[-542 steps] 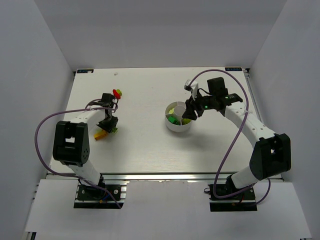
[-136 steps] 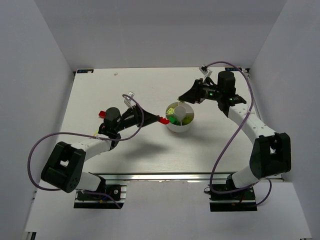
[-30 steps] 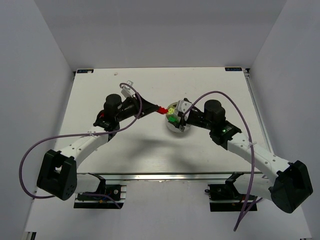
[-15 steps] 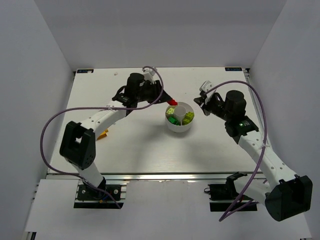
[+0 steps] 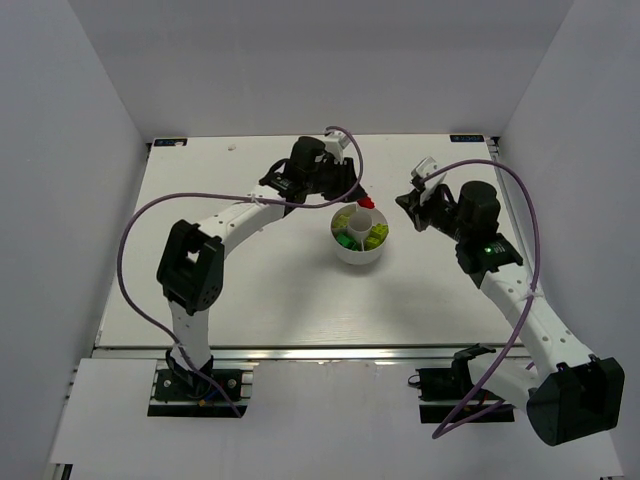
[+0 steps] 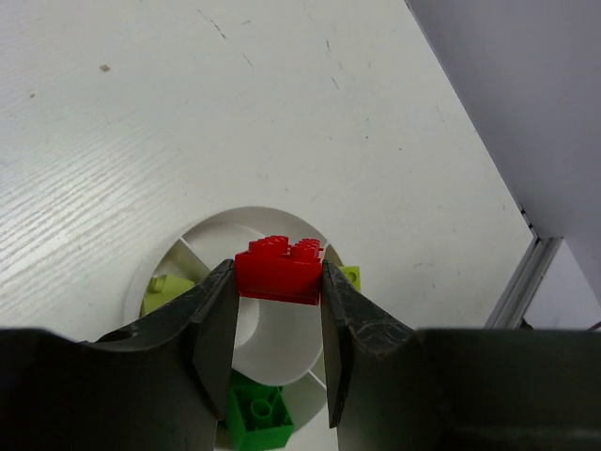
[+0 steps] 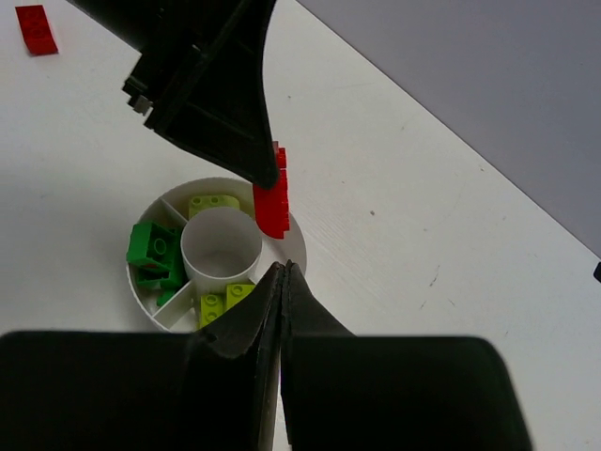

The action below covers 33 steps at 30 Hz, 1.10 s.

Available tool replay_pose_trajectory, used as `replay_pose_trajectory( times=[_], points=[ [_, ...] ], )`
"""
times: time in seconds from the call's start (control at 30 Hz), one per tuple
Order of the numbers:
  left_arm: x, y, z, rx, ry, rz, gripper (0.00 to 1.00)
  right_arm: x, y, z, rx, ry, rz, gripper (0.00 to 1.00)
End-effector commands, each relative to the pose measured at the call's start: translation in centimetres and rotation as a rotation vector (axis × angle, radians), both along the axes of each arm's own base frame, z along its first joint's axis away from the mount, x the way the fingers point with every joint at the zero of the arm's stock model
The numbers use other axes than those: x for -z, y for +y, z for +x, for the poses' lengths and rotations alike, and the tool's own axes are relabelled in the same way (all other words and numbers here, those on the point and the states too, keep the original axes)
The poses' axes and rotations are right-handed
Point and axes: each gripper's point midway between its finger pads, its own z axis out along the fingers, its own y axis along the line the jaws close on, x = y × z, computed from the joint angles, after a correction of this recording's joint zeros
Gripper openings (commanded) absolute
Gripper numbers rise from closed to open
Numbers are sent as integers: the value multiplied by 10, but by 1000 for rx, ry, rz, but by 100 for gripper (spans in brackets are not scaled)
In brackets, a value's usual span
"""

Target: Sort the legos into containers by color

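Top external view: on the white table (image 5: 250,290) sits the round divided dish (image 5: 358,258), with green bricks (image 7: 155,252) and lime bricks (image 7: 214,203) lying in separate wedges. The left gripper (image 5: 352,192) hangs over the dish's far edge, fingers clamped on a red brick (image 6: 279,271). The right gripper (image 7: 282,282) sits beside the dish, pinched closed on nothing. Placing red looks like the step in hand. Next, the left fingers should part over a bare wedge, away from the greens.
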Motion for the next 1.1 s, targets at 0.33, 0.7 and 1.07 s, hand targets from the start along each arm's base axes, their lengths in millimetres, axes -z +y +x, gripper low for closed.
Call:
replay_pose_trajectory(
  times=[0.33,0.7,1.07],
  points=[
    [30,-19,12,51,-37,174,8,4,-2,-7,5,23,35,0],
    [31,-22,16,40,-30,179,51,12,-1,-11,-3,42,40,0],
    [-46,-29,28,-24,-140,54,59,15,0,-13,-15,37,24,0]
  ],
)
